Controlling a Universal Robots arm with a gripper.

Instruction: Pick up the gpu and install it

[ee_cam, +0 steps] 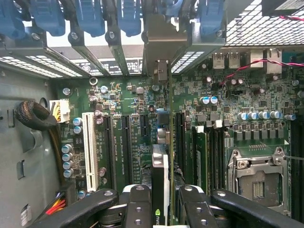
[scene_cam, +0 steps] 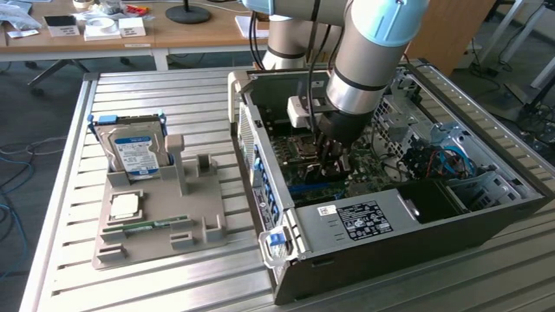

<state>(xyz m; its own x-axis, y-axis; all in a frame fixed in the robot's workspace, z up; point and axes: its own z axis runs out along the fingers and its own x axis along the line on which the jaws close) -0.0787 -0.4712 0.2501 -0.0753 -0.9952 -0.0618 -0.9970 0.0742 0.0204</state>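
My gripper (scene_cam: 332, 170) is reached down inside the open computer case (scene_cam: 373, 257), just above the green motherboard (ee_cam: 133, 102). It is shut on the gpu (ee_cam: 160, 178), a thin dark card seen edge-on between the black fingers (ee_cam: 137, 206). The card stands upright over the black expansion slots (ee_cam: 126, 147). Its pale metal bracket (ee_cam: 161, 45) lies against the case's rear slot openings, among the blue latches (ee_cam: 90, 16). From the exterior view the card is mostly hidden behind the arm and gripper.
A grey parts holder (scene_cam: 156, 240) lies on the slatted metal table at the exterior view's left. It carries a silver hard drive (scene_cam: 134, 153), a pale square chip (scene_cam: 126, 207) and a green memory stick (scene_cam: 147, 226). In the case are a white slot (ee_cam: 89, 152), the CPU socket (ee_cam: 256, 180) and cable bundles (ee_cam: 33, 116).
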